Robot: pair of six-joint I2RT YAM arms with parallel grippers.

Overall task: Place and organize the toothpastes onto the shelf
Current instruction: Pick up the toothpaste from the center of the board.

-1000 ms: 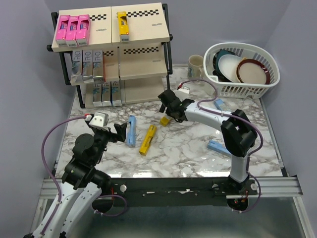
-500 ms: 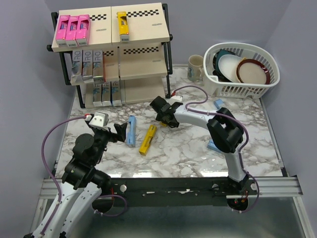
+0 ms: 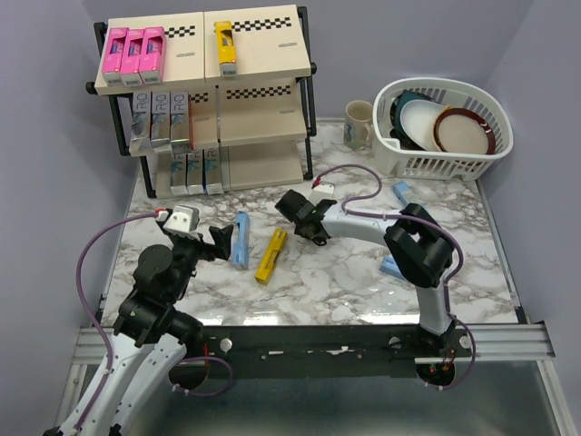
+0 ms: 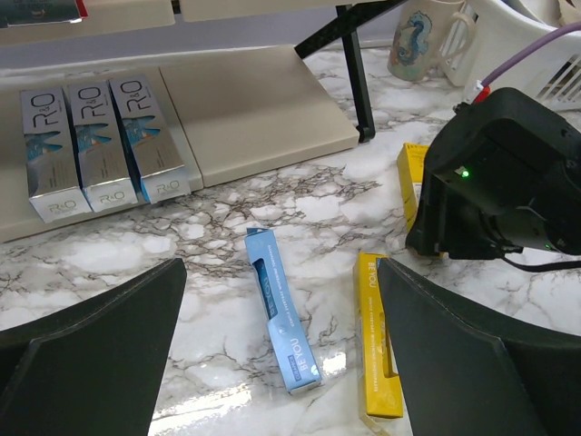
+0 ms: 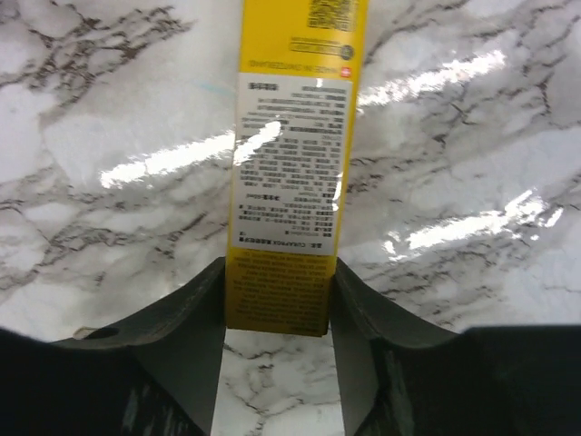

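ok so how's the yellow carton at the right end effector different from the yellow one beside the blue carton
The gripped yellow carton is pinched at one end in the right end effector; the free yellow carton lies untouched. The gripped one shows a white fine-print panel; the free one shows a yellow face. Both are slim and lie on the table.

Left hand (image 4: 281, 272) gapes wide; right hand (image 5: 277, 272) (arm reaching forward-left, low) pinches narrow.
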